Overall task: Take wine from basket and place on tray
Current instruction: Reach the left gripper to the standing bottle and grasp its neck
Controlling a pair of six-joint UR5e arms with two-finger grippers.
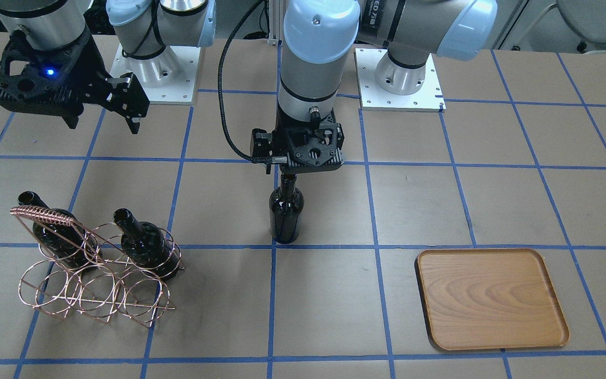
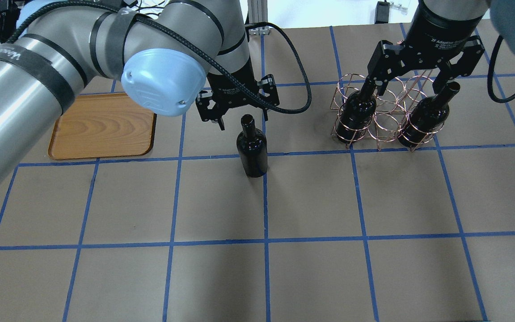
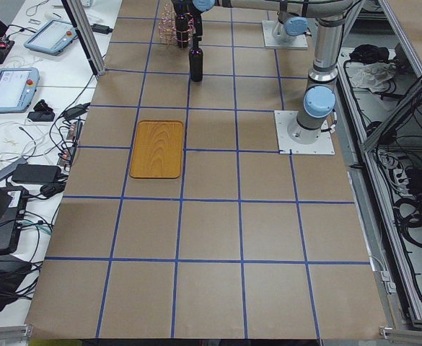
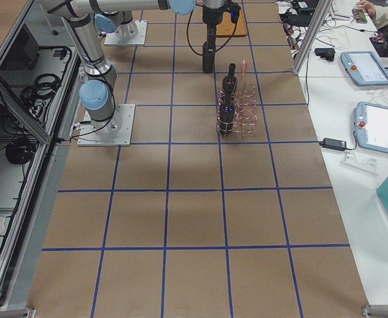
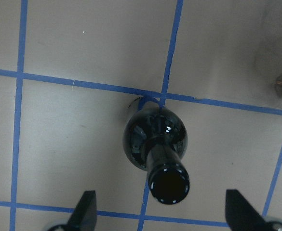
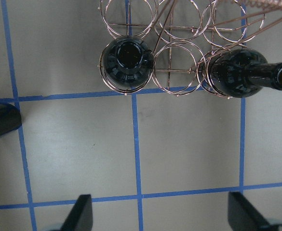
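Wine (image 1: 285,213) upright on the tabletop (image 1: 334,305), on a blue tape line (image 1: 334,246), between basket (image 1: 45,216) (two more bottles (image 1: 148,245) in its rings) and tray (image 1: 490,297). Left fingers (image 5: 85,209) spread wide either side of its mouth, gripping nothing. Right fingers (image 6: 80,211) likewise released, raised near the basket.

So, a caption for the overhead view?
Open left gripper over a dark glass wine bottle standing between wooden tray and copper wire basket.
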